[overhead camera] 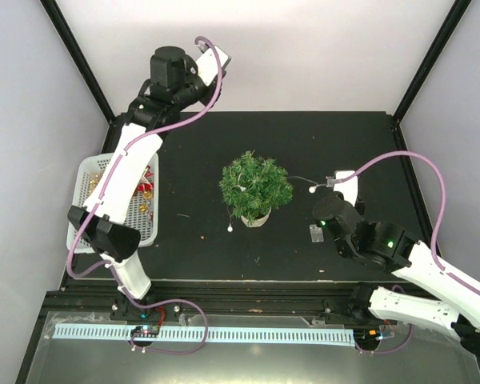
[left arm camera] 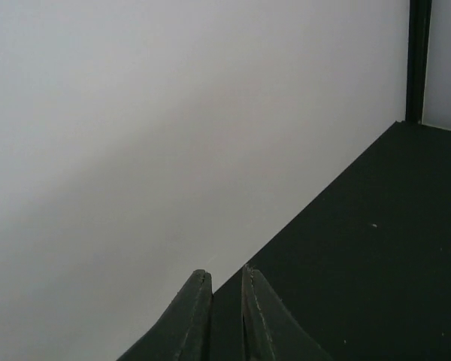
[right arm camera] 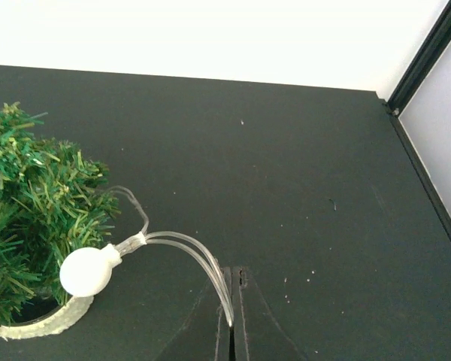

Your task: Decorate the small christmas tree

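Between the closed fingers of the right gripper (right arm camera: 232,272) a clear wire (right arm camera: 203,258) is pinched; the small christmas tree (right arm camera: 30,195) is noted left-forward of it. Left gripper (left arm camera: 225,271) is seen narrowly parted, empty.

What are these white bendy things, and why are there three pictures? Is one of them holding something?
They are two robot arms, bolted at the near edge of the table. The big picture looks down from above. The other two come from little cameras on each arm's wrist, so you see that arm's own claw at the bottom.

On the black table stands the small christmas tree in a cream pot. A white basket of red and gold ornaments sits on the left.

The right claw is pinched shut on the thin clear wire of a light string, with a round white bulb beside the tree. The left claw points at the back wall, a little open, holding nothing.
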Controlling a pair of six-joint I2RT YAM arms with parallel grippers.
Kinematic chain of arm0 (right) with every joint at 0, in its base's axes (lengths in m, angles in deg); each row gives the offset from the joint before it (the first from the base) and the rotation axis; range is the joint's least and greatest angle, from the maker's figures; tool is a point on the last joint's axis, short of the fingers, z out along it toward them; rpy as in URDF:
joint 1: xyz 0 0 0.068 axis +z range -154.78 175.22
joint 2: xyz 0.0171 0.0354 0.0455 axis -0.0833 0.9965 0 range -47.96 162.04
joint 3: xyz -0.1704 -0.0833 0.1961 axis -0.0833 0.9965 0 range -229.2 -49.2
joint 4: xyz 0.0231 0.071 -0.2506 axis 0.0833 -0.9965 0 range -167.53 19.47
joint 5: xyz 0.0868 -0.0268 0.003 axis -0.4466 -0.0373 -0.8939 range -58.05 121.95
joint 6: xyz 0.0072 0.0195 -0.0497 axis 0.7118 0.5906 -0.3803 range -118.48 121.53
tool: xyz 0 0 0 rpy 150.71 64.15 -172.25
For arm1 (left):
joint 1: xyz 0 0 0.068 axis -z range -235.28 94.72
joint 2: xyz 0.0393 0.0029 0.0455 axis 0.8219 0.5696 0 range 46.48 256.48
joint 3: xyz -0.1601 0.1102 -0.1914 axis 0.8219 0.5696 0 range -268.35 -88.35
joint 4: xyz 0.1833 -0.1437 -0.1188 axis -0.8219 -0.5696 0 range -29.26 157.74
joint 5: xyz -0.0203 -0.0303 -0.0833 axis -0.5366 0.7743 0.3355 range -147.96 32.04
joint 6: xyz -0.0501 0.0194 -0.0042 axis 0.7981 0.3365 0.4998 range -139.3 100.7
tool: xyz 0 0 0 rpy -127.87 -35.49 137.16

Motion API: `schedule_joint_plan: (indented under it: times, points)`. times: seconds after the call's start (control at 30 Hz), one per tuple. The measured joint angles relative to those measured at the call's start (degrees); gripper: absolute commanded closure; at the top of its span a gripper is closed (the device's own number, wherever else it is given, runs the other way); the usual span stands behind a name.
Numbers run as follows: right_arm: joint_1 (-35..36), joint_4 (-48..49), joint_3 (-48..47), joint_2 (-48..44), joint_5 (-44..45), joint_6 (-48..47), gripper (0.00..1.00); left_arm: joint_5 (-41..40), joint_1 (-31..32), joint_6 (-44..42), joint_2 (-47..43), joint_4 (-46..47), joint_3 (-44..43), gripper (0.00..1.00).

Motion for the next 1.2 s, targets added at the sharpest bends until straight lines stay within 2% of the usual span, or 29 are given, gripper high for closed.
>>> schedule_joint_plan:
  times: [0.37,0.63,0.77,0.97,1.2]
  points:
    - [2.5,-7.0,-9.6,1.3,0.9,0.8,0.99,0.8,-0.9,0.8,-13.2,0.6,9.5,0.67]
    - [12.3,-16.4,-14.6,7.0,2.2,6.4,0.99,3.5,-0.9,0.3,-17.9,-3.0,9.8,0.54]
    - [16.2,-21.8,-16.9,8.8,2.3,10.6,0.99,5.4,-0.9,0.0,-19.6,-6.4,10.2,0.51]
    - [23.4,-30.8,-21.9,11.1,4.6,17.9,0.99,7.2,0.1,-0.3,-24.0,-9.7,15.2,0.46]
    - [28.4,-34.9,-23.4,14.1,4.8,22.3,0.99,8.0,1.3,-0.7,-28.7,-12.9,19.5,0.38]
